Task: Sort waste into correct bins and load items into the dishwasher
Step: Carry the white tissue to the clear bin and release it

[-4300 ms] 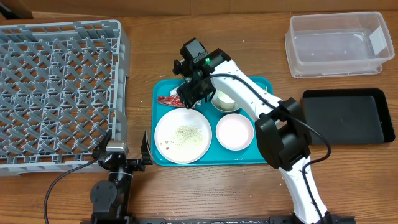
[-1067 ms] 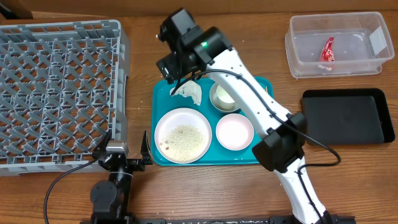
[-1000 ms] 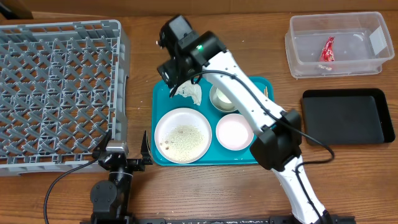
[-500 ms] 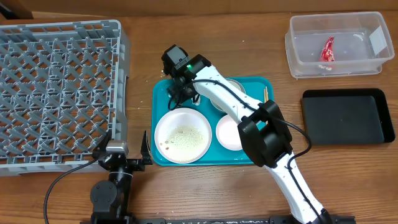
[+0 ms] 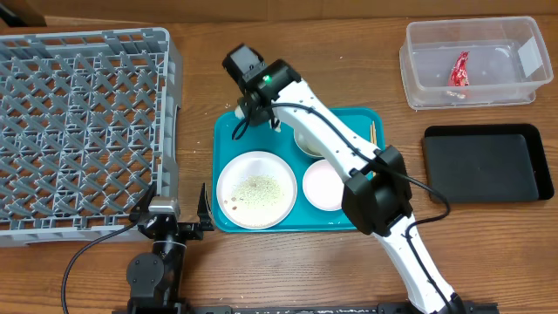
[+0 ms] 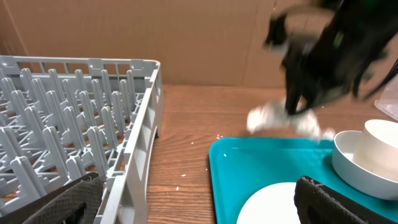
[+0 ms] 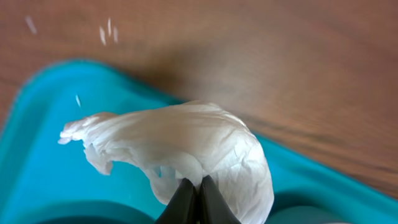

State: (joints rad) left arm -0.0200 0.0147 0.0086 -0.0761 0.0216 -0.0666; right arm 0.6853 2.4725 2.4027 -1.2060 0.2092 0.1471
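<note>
Right gripper (image 7: 193, 194) is clamped shut on the white napkin (image 7: 186, 143) — pinched between the fingertips, over the far-left corner of the teal tray (image 5: 228, 131). Plate (image 5: 240, 174) with rice crumbs (image 5: 260, 185) and white bowl (image 5: 321, 188) are seated on that tray. Red wrapper (image 5: 459, 68) is seen inside the clear tub (image 5: 418, 52) — black tray (image 5: 488, 161) just beside it. Left gripper (image 5: 177, 208) is spread wide, holding nothing, by the dish rack (image 5: 87, 131) on the desk (image 5: 288, 270).

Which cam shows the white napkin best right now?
Right wrist: the napkin fills the frame, crumpled, with the right claw pinched shut on its lower edge. Left wrist shows only a blurred white lump under the dark right arm. Overhead, that arm hides nearly all of it.
</note>
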